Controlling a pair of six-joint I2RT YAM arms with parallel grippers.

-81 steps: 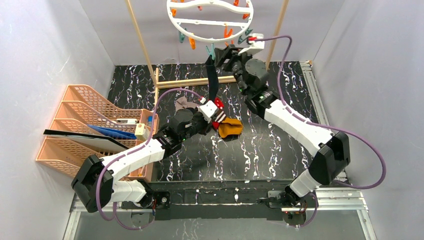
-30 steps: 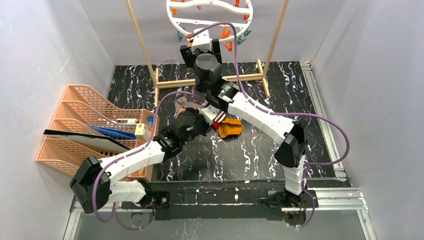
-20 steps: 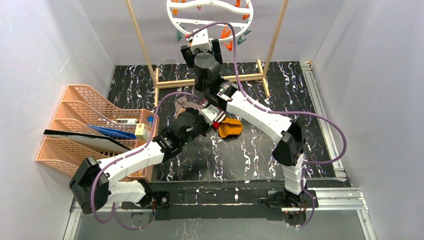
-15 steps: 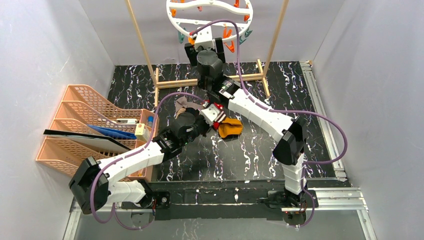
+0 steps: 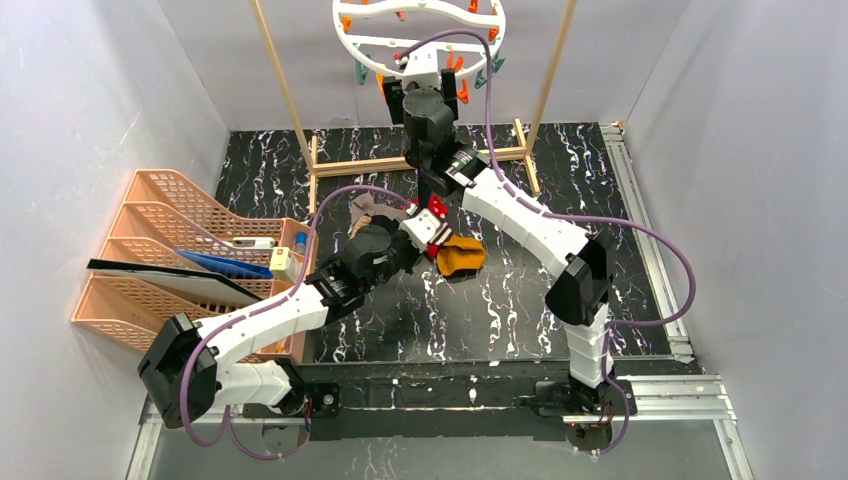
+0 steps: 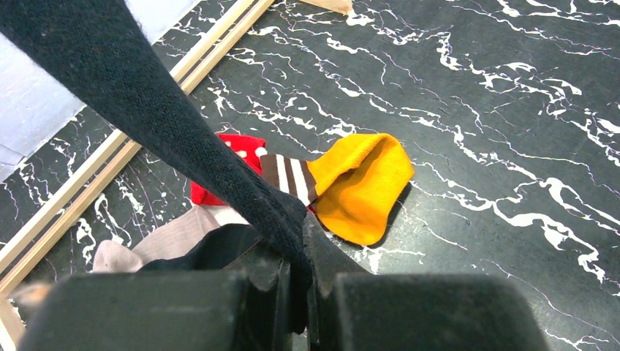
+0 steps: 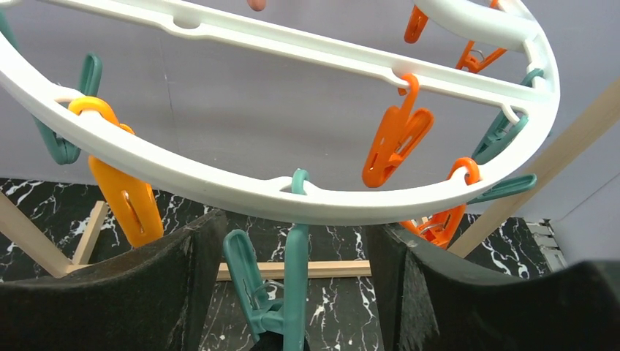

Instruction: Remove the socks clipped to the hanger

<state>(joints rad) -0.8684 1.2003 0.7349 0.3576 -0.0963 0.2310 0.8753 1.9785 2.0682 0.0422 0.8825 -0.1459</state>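
Note:
The white round hanger (image 5: 420, 42) hangs from the wooden rack, with orange and teal clothespins on it. In the right wrist view its ring (image 7: 219, 186) runs just above my right gripper (image 7: 292, 292). That gripper is open, one finger (image 7: 146, 292) on each side of a teal clothespin (image 7: 289, 278) without touching it. That pin grips the top of a black sock (image 7: 281, 340). The black sock (image 6: 146, 102) stretches taut down to my left gripper (image 6: 296, 248), which is shut on its lower end. On the table lie mustard (image 6: 362, 186), red (image 6: 234, 150) and grey-beige (image 6: 168, 238) socks.
An orange stack of file trays (image 5: 200, 250) with papers stands at the left. The wooden rack's base bar (image 5: 370, 163) and slanted posts (image 5: 285, 90) frame the hanger. White walls close in on both sides. The removed socks (image 5: 462, 255) lie mid-table by the left gripper (image 5: 432, 208).
My right gripper has moved right along the ring's front edge and risen until the teal clothespin sits between its fingers, its jaws widening slightly. The left arm has held still on the black sock.

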